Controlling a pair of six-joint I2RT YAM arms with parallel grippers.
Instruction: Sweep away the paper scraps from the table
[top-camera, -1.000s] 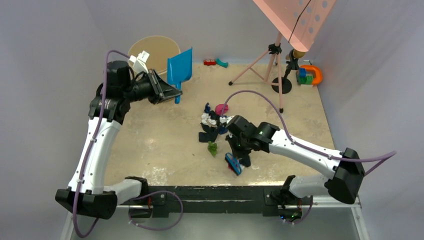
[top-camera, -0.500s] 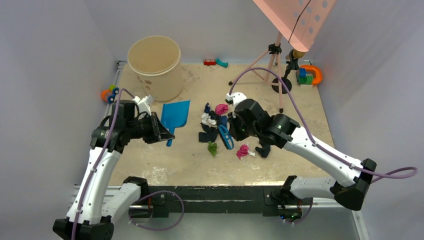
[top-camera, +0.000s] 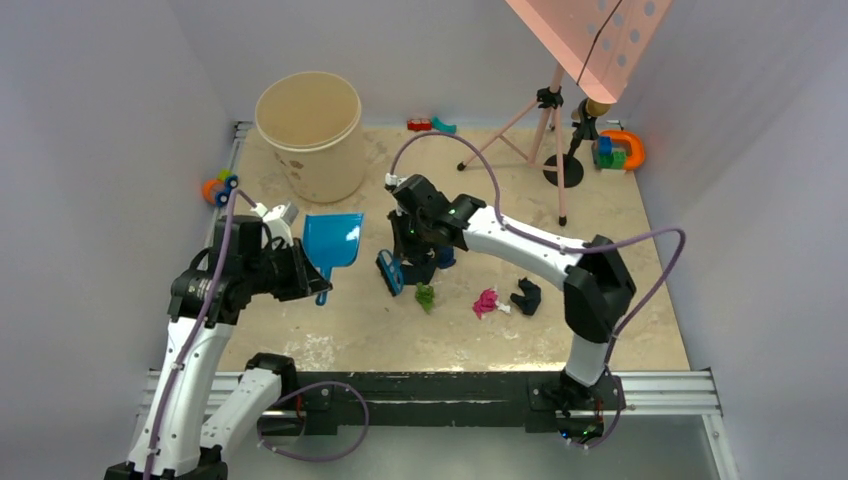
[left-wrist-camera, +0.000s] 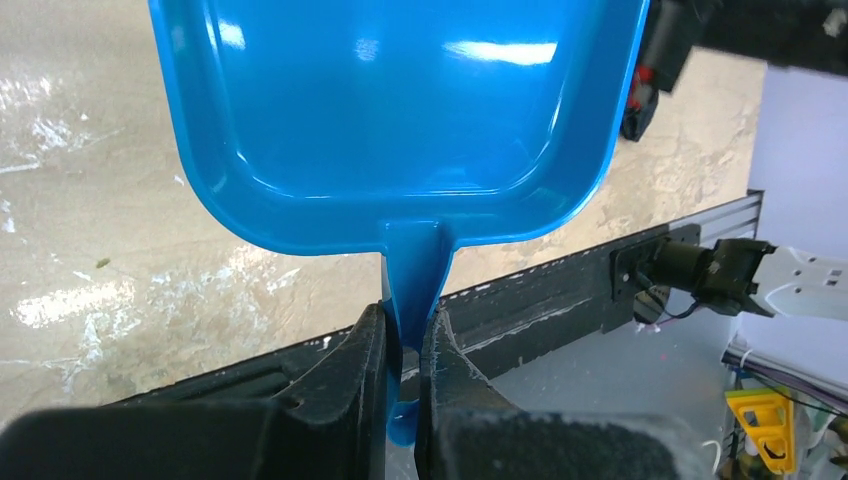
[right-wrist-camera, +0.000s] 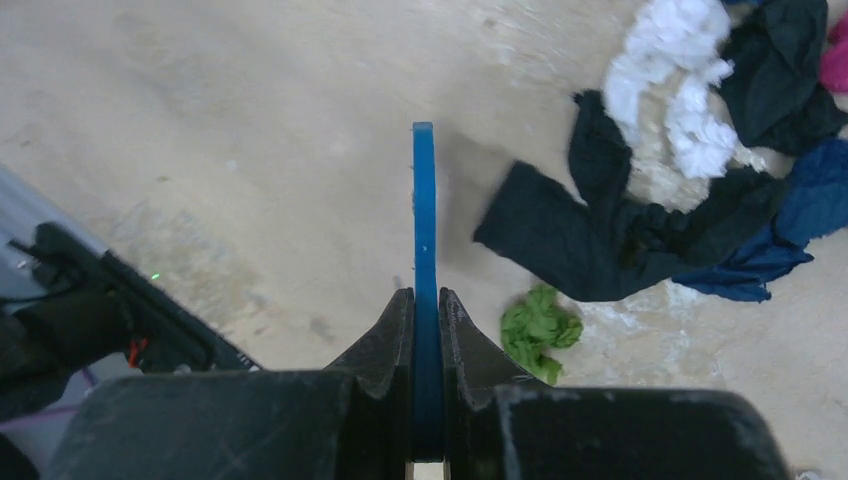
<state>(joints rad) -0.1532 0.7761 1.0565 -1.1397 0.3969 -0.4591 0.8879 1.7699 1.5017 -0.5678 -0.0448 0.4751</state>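
The paper scraps lie mid-table: a pile of black, white and navy pieces (top-camera: 428, 255), a green wad (top-camera: 425, 296), a pink wad (top-camera: 487, 301) and a black wad (top-camera: 526, 295). My left gripper (top-camera: 315, 287) is shut on the handle of the blue dustpan (top-camera: 332, 240), which lies left of the pile; the left wrist view shows the empty pan (left-wrist-camera: 400, 110) and my gripper (left-wrist-camera: 405, 335). My right gripper (top-camera: 403, 258) is shut on the blue hand brush (top-camera: 390, 272) at the pile's left edge. The right wrist view shows the gripper (right-wrist-camera: 426, 310), brush (right-wrist-camera: 424, 210), green wad (right-wrist-camera: 538, 325) and black strip (right-wrist-camera: 570, 240).
A beige bucket (top-camera: 310, 135) stands at the back left of the table (top-camera: 330, 320). A pink tripod stand (top-camera: 550, 120) and coloured toys (top-camera: 620, 150) are at the back right. Small toys lie at the back (top-camera: 430, 125) and left edge (top-camera: 218, 187). The metal rail (top-camera: 440, 385) runs along the front.
My left arm brought the dustpan from beside the bucket down and nearer. My right arm swung the brush from the pile's near right side to its left, uncovering the pink and black wads.
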